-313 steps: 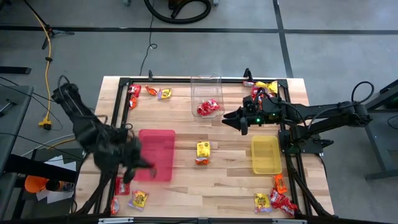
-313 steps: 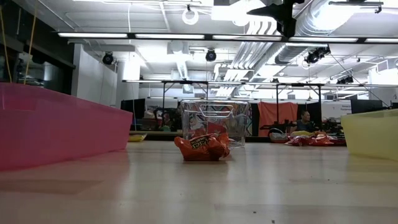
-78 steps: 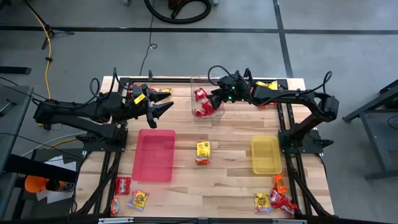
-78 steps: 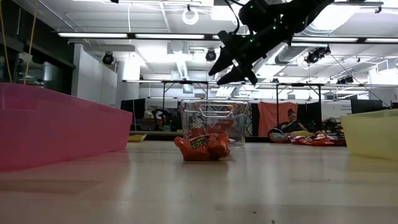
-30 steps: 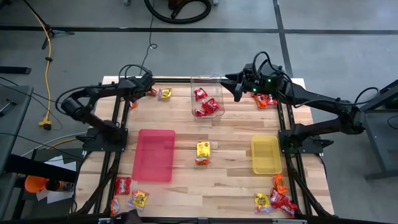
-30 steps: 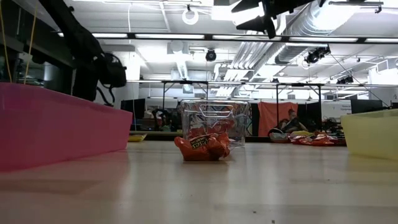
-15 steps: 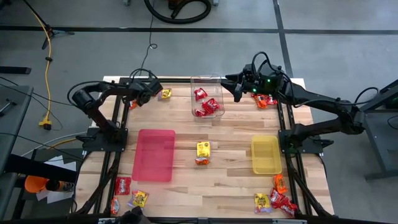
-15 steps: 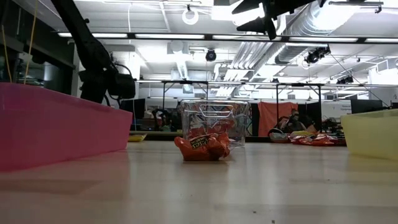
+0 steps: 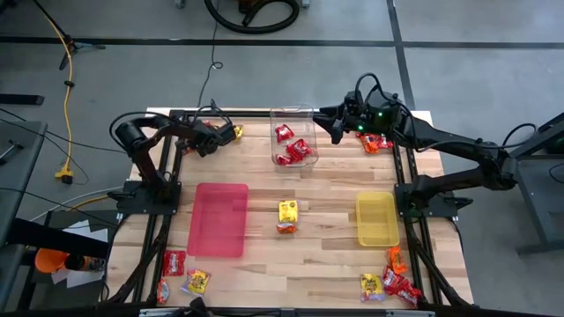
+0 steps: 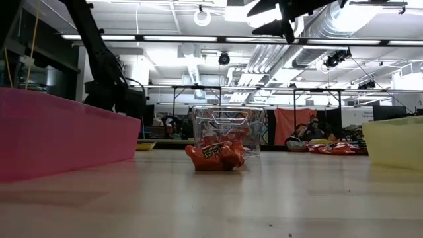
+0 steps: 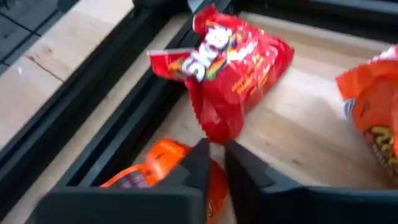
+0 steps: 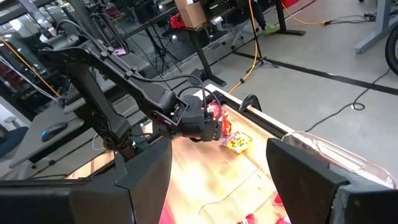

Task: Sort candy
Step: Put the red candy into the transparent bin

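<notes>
The main change is on the left side. The left gripper (image 9: 209, 138) has come down at the far corner of the table, well to the left of the clear tub (image 9: 293, 113), and its fingers, which were shut a moment ago, are still almost together. In the left wrist view they meet at the lower corner of a red packet (image 11: 239, 59), but I judge that no pinch is made on this packet. An orange packet (image 11: 165, 168) lies just beside the fingertips on the wood, and it seems not to be caught either.

The right gripper (image 9: 335, 132) has moved aside and a little up in this time. It hangs just at the right of the tub with its fingers wide open and holds nothing.

For the task this means no more red candy is taken yet. The tub already holds several red packets (image 9: 291, 150), so I suppose this one belongs there too. The rest of the candy is not sorted yet: a yellow packet (image 9: 234, 133) lies between the left gripper and the tub, one packet (image 9: 287, 216) lies on the table in front of the tub, and more lie at the corners far from the tub.
</notes>
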You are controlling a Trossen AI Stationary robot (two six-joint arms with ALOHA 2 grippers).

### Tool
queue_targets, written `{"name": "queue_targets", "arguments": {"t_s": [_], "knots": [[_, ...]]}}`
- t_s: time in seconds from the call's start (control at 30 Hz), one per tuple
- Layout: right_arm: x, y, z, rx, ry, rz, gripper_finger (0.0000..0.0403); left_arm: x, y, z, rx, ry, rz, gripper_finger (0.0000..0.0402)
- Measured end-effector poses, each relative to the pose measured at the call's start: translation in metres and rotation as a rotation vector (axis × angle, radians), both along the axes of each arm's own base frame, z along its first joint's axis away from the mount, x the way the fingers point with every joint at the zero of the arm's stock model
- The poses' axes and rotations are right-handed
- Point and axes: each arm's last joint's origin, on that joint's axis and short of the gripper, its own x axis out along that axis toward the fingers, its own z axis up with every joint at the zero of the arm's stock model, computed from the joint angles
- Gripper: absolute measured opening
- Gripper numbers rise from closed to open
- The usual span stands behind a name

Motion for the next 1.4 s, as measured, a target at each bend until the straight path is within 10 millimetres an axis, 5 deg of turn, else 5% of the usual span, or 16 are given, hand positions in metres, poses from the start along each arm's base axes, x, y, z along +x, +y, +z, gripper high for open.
{"name": "queue_targets", "arguments": {"t_s": [0.23, 0.57, 1.2, 1.4], "knots": [[0.000, 0.000, -0.002, 0.023, 0.011, -0.003, 0.0256, 0.003, -0.005, 0.009, -0.037, -0.086, -0.028, 0.0002], [0.000, 0.000, -0.002, 0.022, 0.011, -0.004, 0.0256, 0.011, -0.033, 0.061, 0.112, -0.063, -0.196, 0.0000], [-0.005, -0.006, -0.008, -0.003, 0.094, -0.068, 0.0256, -0.006, 0.072, 0.098, -0.506, 0.218, -0.497, 0.0000], [-0.009, -0.010, -0.014, 0.025, 0.154, -0.089, 0.0256, -0.005, 0.095, 0.081, -0.794, 0.321, -0.512, 0.0000]]}}
